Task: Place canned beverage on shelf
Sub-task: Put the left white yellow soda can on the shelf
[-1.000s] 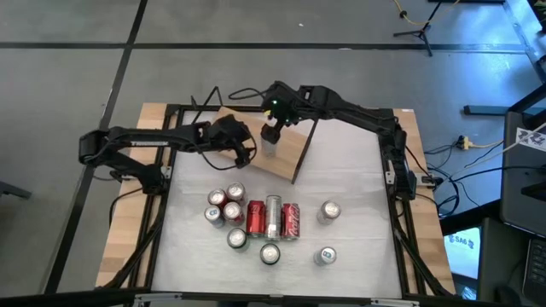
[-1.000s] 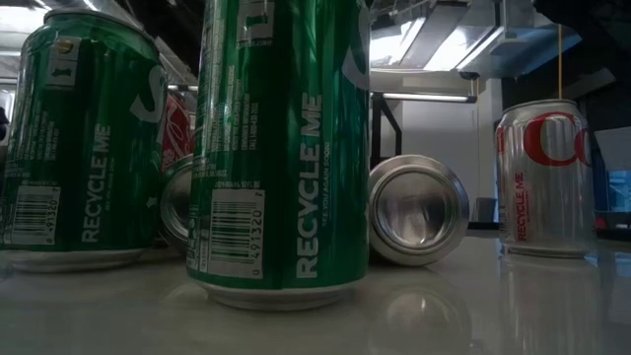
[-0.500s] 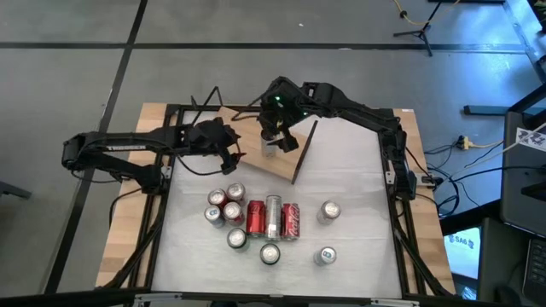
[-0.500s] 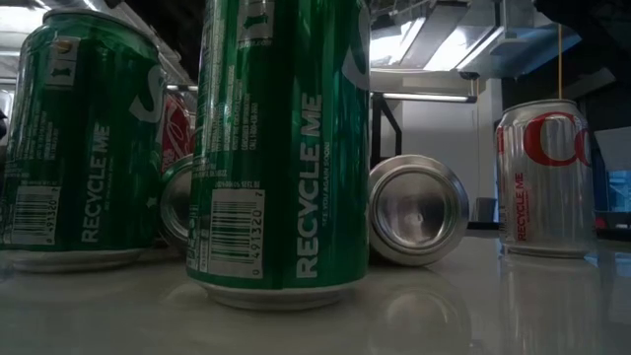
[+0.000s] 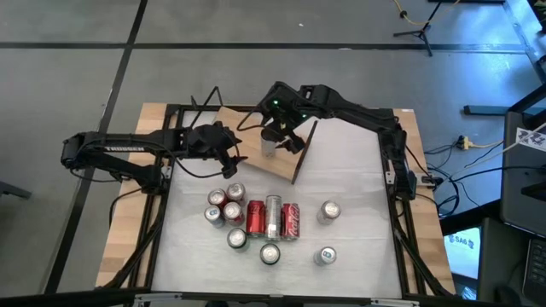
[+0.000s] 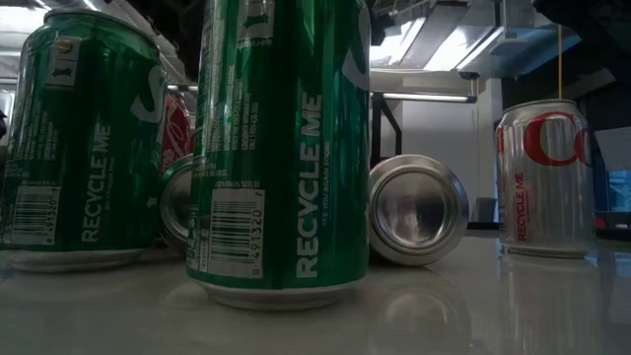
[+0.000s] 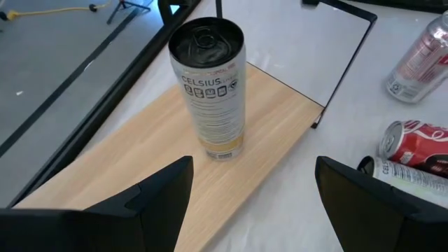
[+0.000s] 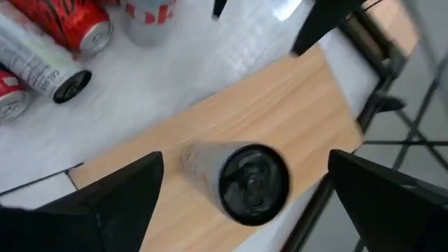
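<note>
Lettering on the slim can reads "CELSIUS" in the left wrist view, above lines of print too small to read. It stands upright on the shelf, long axis vertical, dark lid and pull tab facing up. In the high view the can sits on the light wooden board at the far side of the table, with nothing gripping it.

Directly above it, the right gripper has its fingers spread wide; the right wrist view looks down on the can's lid between the two dark fingers, which stand clear on either side. The left gripper is just beside the shelf's near-left end, also open, its fingers apart and pointing toward the can.

At table level two green cans read "RECYCLE ME" beside a barcode, the nearer one's top cut off by the frame. A silver can with red lettering carries the same words, and a can on its side shows only its base. The cluster of red and silver cans lies nearer the front; their labels cannot be made out from above.
</note>
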Available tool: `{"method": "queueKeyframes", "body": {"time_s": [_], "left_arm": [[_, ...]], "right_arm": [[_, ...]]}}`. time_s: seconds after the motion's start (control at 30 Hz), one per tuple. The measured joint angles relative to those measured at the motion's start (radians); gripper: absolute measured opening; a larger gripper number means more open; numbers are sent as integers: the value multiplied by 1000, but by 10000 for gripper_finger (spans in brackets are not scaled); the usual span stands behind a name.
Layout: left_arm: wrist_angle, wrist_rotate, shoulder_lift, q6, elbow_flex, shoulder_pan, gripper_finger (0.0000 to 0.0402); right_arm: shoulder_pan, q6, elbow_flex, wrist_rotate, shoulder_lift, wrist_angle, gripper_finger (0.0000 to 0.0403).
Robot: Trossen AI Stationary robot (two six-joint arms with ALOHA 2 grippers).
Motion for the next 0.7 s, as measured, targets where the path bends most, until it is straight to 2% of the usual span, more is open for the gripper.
{"method": "queueKeyframes", "body": {"time_s": [0.53, 0.7], "left_arm": [[0, 0, 0, 1, 0, 0, 288], [0, 0, 1, 1, 0, 0, 287]], "right_arm": [[-39, -23, -151, -2, 0, 147, 399], [-40, -24, -191, -34, 0, 153, 399]]}}
